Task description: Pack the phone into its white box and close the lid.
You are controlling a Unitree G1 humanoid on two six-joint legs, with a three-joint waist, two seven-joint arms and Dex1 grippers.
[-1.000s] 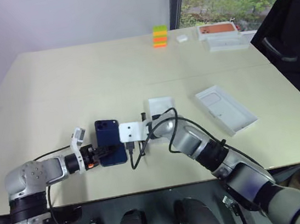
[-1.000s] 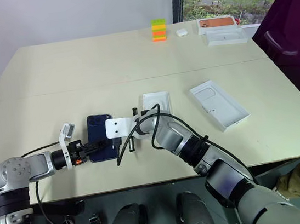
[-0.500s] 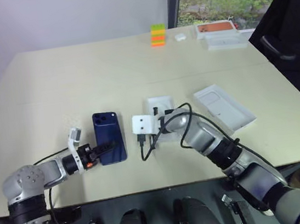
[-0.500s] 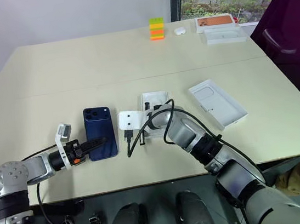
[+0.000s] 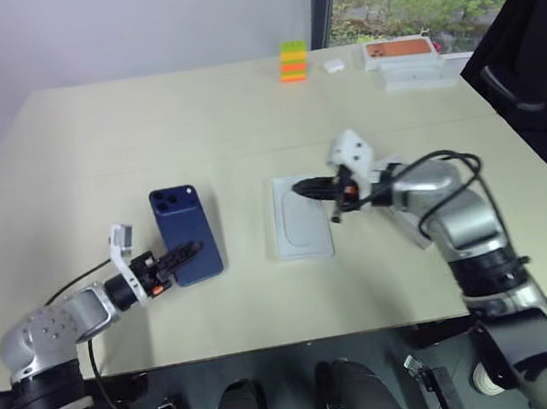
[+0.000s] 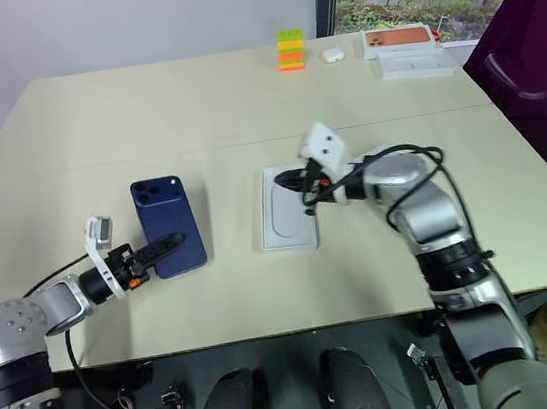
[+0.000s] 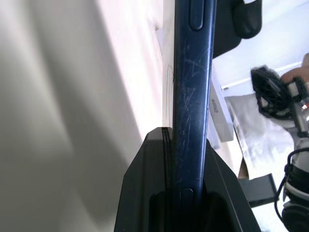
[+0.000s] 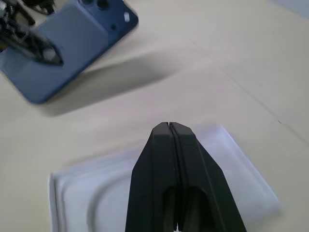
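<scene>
Left fingers [image 5: 187,249] clamp the phone [image 5: 187,247] by its left edge
Right fingers [image 5: 304,188] pressed together, empty, over a white insert [image 5: 303,231] on the table [image 5: 143,131]

Bare cream bench [image 5: 143,131] lies open far and left; the thin white recessed insert [image 5: 303,229] and dark navy-blue phone [image 5: 186,246] crowd the near middle.

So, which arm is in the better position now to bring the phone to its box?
The left. Its gripper is shut on the phone, lifted off the table. The right gripper is shut and empty, hovering over the white insert.
</scene>
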